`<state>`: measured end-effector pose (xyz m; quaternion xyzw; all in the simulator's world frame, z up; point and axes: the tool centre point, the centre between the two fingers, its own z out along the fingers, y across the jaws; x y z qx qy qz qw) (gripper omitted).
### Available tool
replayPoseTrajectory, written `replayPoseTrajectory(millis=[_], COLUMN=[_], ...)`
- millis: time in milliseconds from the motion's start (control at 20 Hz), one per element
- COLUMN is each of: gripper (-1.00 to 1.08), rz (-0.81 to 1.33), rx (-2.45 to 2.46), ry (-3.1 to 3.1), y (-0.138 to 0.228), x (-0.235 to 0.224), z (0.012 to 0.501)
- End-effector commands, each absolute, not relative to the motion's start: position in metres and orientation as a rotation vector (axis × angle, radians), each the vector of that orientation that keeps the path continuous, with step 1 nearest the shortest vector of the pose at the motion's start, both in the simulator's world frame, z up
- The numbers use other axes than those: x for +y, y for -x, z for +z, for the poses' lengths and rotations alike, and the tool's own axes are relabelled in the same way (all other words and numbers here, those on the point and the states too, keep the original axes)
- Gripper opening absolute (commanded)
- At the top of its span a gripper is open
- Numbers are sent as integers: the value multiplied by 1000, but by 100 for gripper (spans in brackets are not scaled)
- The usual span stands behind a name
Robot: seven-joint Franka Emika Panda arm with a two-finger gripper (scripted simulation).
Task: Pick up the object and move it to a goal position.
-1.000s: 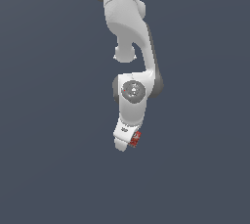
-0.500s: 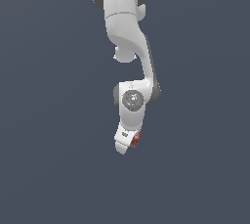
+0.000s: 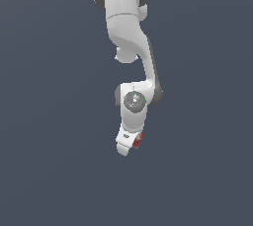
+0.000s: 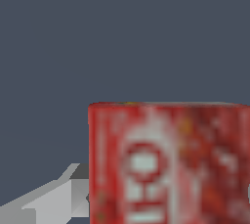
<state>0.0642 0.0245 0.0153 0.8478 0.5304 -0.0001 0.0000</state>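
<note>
Red fills much of the wrist view: the small flat red box with white label markings [image 4: 168, 164] sits right against the camera, with one light grey finger [image 4: 53, 198] touching its edge. In the exterior view the box [image 3: 138, 141] shows as a red speck pinched at the white gripper [image 3: 129, 144], whose jaws are pressed onto it. Since a second ago the white jointed arm [image 3: 134, 62] has barely moved the hand and box. Behind everything lies plain dark blue-grey ground [image 3: 49, 121], featureless, so I cannot tell floor from backdrop.
</note>
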Motion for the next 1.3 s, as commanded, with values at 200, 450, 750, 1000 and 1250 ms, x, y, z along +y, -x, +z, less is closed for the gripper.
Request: replayPoseTrajectory(millis=[200,450,750,1000,1250], gripper=[-100,-100,-100,-100,-100], rz=[0,0,-1,-2,-3], rx=[1666,1666,1665,1665,1665], ry=[-2663,-2663,-2663,-2662,-2661], y=[-64,-59,-46,-28,-5], x=[24,27,34,44,57], z=[16,23,43,71,107])
